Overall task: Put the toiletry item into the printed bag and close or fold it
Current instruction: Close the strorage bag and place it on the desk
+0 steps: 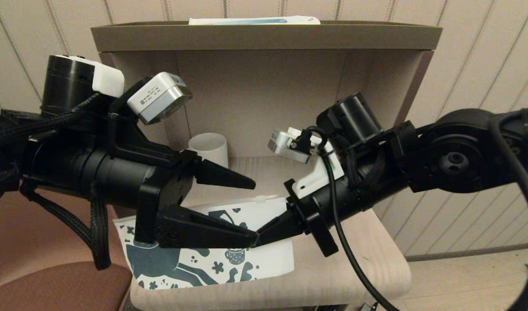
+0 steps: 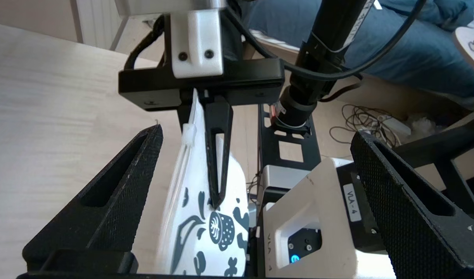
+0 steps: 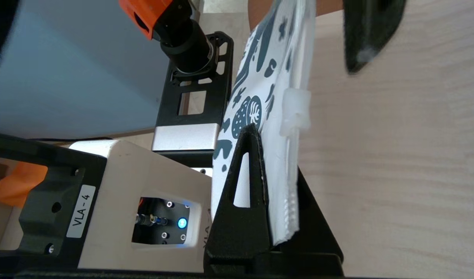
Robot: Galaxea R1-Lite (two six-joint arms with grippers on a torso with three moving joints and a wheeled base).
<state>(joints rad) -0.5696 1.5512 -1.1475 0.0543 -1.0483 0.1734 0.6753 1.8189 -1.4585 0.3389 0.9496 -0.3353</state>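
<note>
A pale wooden bench [image 1: 367, 276] is standing against a striped wall, a boxed shelf behind it. The right tool [image 1: 264, 235] is clamping the zip edge of the printed bag [image 1: 229, 263], lifting it, probably to steady the mouth. The left tool [image 1: 251, 211] is hovering beside it, jaws wide apart, holding nothing. The toiletry item is lying on top of the shelf.

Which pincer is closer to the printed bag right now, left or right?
Right. The right pincer is shut on the printed bag, gripping it. The left pincer is open, its fingers straddling the bag without gripping.
</note>
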